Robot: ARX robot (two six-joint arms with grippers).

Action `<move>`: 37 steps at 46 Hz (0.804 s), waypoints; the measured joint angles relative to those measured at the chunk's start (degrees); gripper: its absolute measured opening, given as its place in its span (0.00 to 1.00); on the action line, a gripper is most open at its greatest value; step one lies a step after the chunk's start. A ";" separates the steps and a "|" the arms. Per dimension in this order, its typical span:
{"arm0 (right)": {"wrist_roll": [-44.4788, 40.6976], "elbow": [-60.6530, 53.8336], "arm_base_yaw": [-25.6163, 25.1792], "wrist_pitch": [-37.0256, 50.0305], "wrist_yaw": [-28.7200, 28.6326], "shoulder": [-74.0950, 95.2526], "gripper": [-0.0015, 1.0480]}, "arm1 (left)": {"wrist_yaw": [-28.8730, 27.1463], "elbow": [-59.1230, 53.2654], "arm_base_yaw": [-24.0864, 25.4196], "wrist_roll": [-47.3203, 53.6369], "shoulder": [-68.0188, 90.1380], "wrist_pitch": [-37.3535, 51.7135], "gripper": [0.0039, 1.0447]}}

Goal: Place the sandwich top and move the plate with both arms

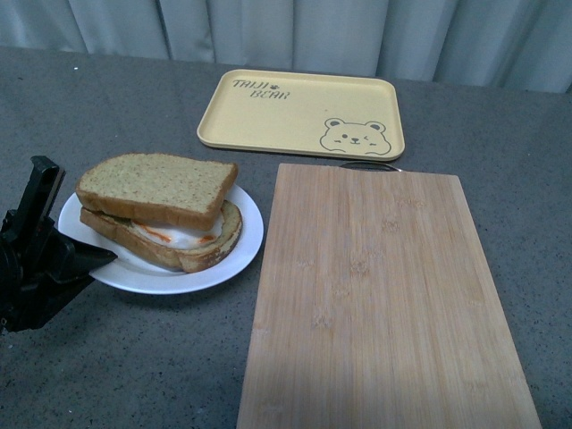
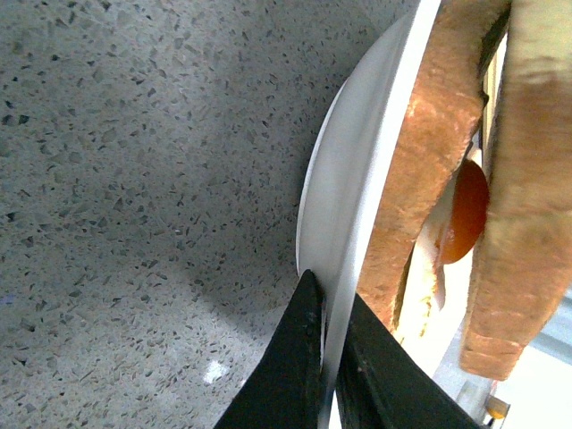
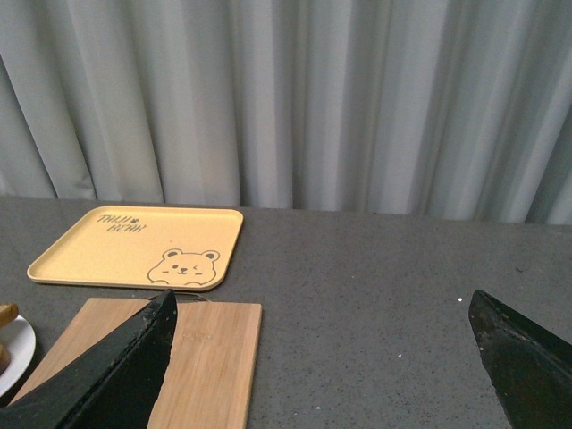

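left gripper (image 2: 329,308) pinches the plate (image 1: 248,239) rim; tray (image 1: 268,121) lettering ends "bear".

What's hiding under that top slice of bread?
Under the sandwich top, a fried egg peeks out on a lower bread slice, all on the plate. Most of the egg is covered.

Grey speckled tabletop (image 1: 134,375), pale grey pleated curtain (image 3: 295,98) along its far edge, soft even light

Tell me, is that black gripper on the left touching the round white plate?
Touching. In the left wrist view the left gripper pinches the rim of the round white plate.
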 joint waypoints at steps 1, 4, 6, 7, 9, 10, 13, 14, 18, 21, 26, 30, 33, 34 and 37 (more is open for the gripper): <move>0.00 0.00 0.00 0.00 0.00 0.00 0.91 | 0.39 -0.46 0.02 -0.81 0.37 1.46 0.03; -0.02 0.00 0.00 0.02 0.00 0.00 0.91 | 1.22 -1.51 0.11 -2.82 0.98 5.51 0.03; -0.02 0.00 0.00 0.00 0.00 0.00 0.91 | 2.21 -2.01 0.11 -4.92 1.11 9.11 0.03; -0.02 0.00 0.00 0.00 0.00 0.00 0.91 | 2.80 -2.05 0.09 -5.92 1.11 10.99 0.03; -0.02 0.00 0.00 0.00 0.00 0.00 0.91 | 3.82 -1.92 -0.11 -7.61 1.11 14.91 0.03; -0.02 0.00 0.00 0.02 0.00 0.00 0.91 | 5.07 -1.44 -0.37 -8.96 1.11 17.42 0.03; 0.00 0.00 0.00 0.02 0.00 0.00 0.91 | 6.40 0.87 -1.57 -11.43 1.11 20.24 0.03; 0.00 0.00 0.00 0.00 0.00 0.00 0.91 | 6.49 1.38 -1.99 -11.54 1.14 20.20 0.03; -0.02 0.00 0.00 0.00 0.00 0.00 0.91 | 5.88 5.22 -4.17 -12.28 2.14 16.83 0.03; -0.02 0.00 0.00 0.00 0.00 0.00 0.91 | 5.16 8.46 -5.86 -12.31 3.39 13.60 0.03; -0.02 0.00 0.00 0.00 0.00 0.00 0.91 | 3.80 18.25 -9.20 -12.15 7.06 6.99 0.03; -0.02 0.00 0.00 0.02 0.00 0.00 0.91 | 2.84 27.56 -11.10 -11.37 10.38 0.96 0.03; -0.02 0.00 0.00 0.00 0.00 0.00 0.91 | 2.10 33.18 -11.82 -11.30 12.52 -2.34 0.03; -0.02 0.00 0.00 0.00 0.00 0.00 0.91 | 2.03 34.88 -12.04 -11.28 13.35 -3.04 0.03; -0.02 0.00 0.00 0.02 0.00 0.00 0.91 | 1.77 39.30 -12.46 -11.08 15.37 -5.44 0.03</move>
